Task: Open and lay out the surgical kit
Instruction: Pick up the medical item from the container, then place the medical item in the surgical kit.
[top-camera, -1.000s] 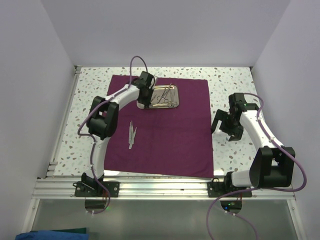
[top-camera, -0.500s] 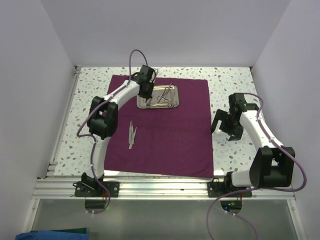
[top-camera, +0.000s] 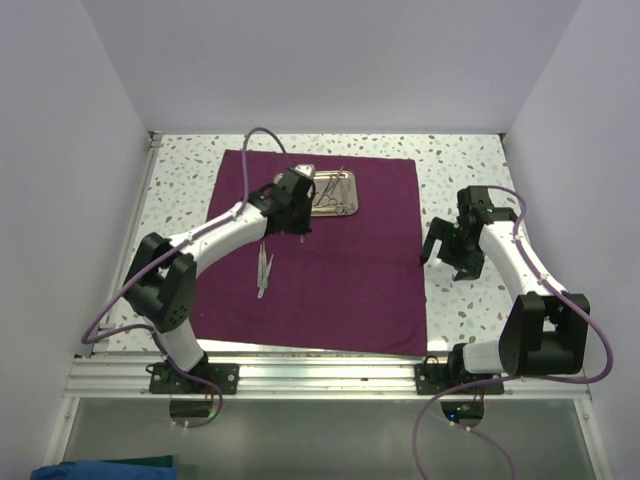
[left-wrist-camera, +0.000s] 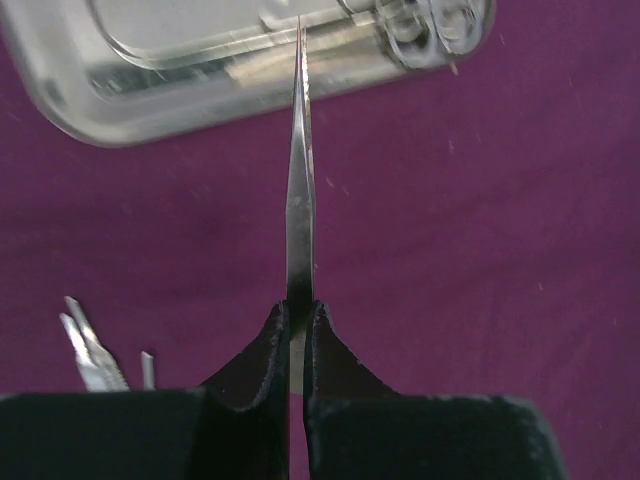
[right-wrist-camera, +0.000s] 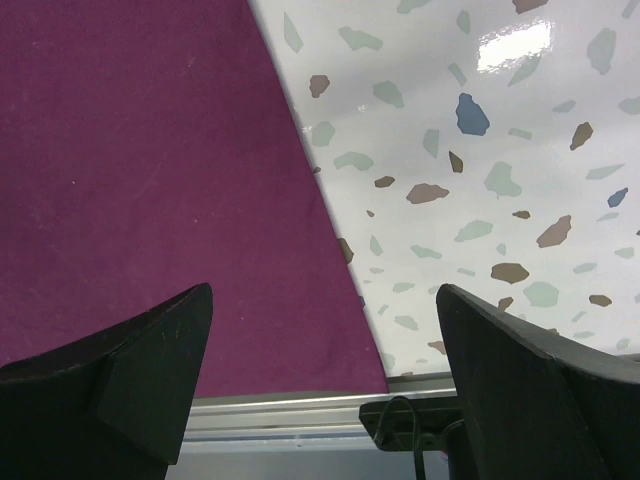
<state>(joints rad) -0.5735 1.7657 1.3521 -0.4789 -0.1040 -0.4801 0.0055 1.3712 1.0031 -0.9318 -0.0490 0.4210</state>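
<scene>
Speckled tabletop (top-camera: 460, 170), dark magenta cloth wrap (top-camera: 340, 280): left gripper (left-wrist-camera: 300, 312), near shiny rectangular steel tray (left-wrist-camera: 150, 118), clamps thin pointed silver instrument (left-wrist-camera: 300, 190); right gripper (right-wrist-camera: 322, 292) gapes.

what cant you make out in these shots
- Top view: the instruments in the steel tray are too small to tell apart; the left arm covers its left end.
- Left wrist view: the thin pointed instrument has its rear buried in the shut left hand, so its type is unclear; the tray is blurred, cut by the top edge.
- Tweezers on the cloth: cut off by the hand.
</scene>
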